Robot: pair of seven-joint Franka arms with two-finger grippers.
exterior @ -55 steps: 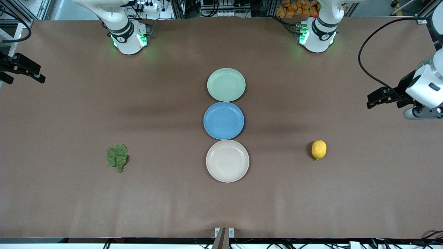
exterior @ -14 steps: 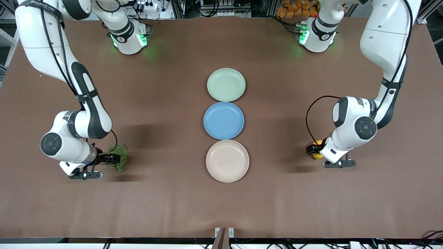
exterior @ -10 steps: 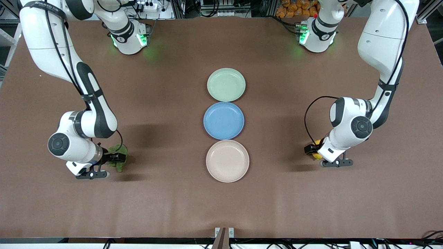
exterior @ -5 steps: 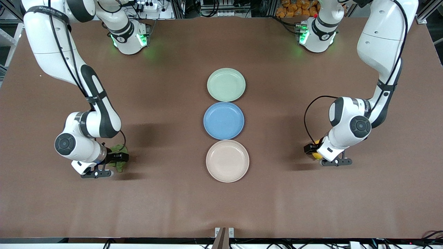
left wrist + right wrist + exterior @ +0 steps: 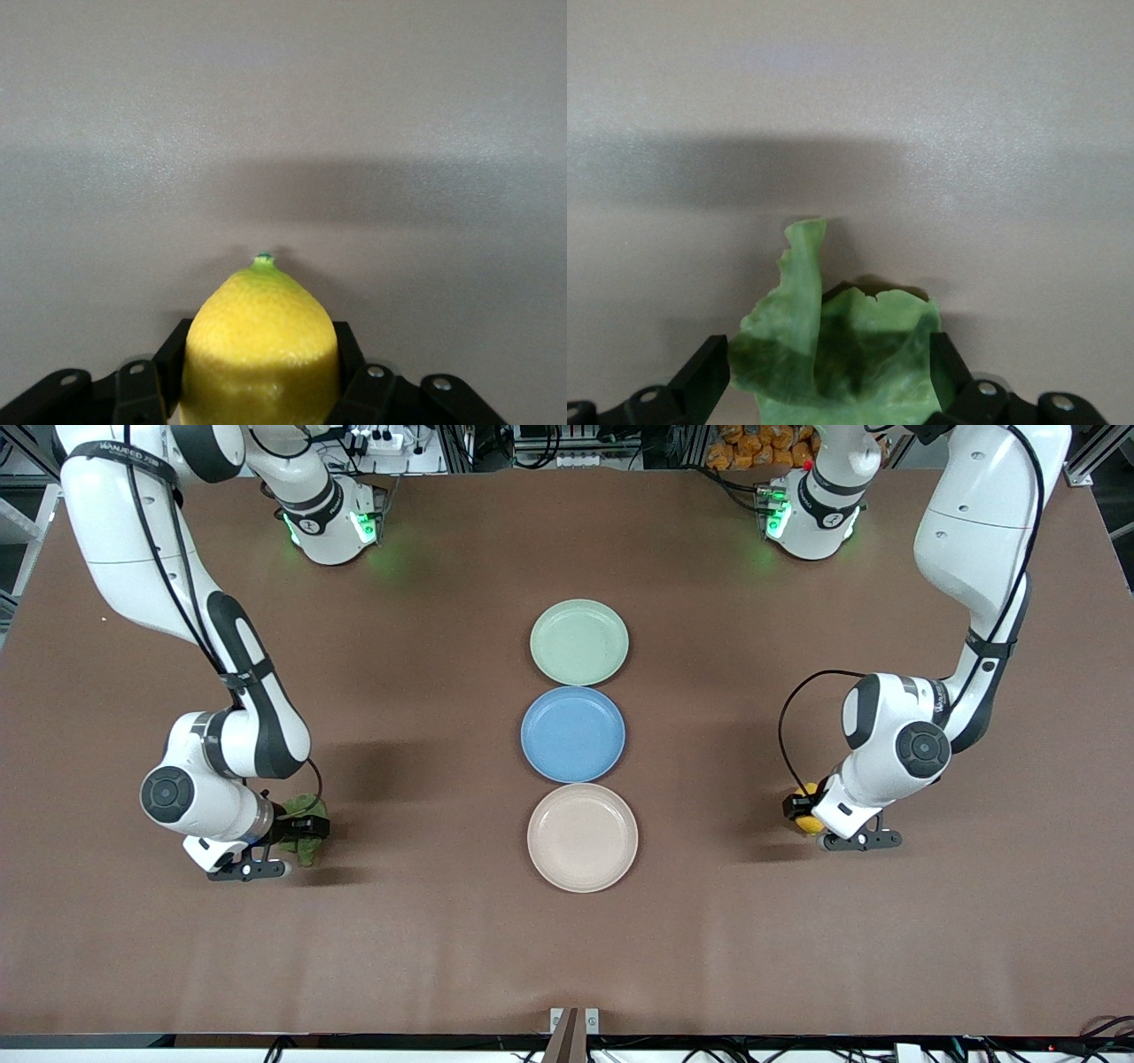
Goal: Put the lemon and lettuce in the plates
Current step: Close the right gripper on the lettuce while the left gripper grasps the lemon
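Observation:
The lemon (image 5: 807, 823) lies on the brown table toward the left arm's end. My left gripper (image 5: 801, 808) is down on it. In the left wrist view both black fingers press the sides of the lemon (image 5: 261, 341). The lettuce (image 5: 306, 852) lies toward the right arm's end. My right gripper (image 5: 306, 829) is open around it. In the right wrist view the lettuce (image 5: 842, 354) is between the fingers with one flap standing up. The mint green plate (image 5: 578, 642) and the beige plate (image 5: 582, 837) sit empty at the table's middle.
A blue plate (image 5: 573, 733) sits between the mint green and beige plates, all three in a line. The mint green plate is the one farthest from the front camera. Both arm bases stand along the table's edge farthest from that camera.
Both arms came in from the table's ends and lowered onto the lemon and the lettuce. In the last second the right gripper slid slightly toward the plates and the lettuce stayed as it was.

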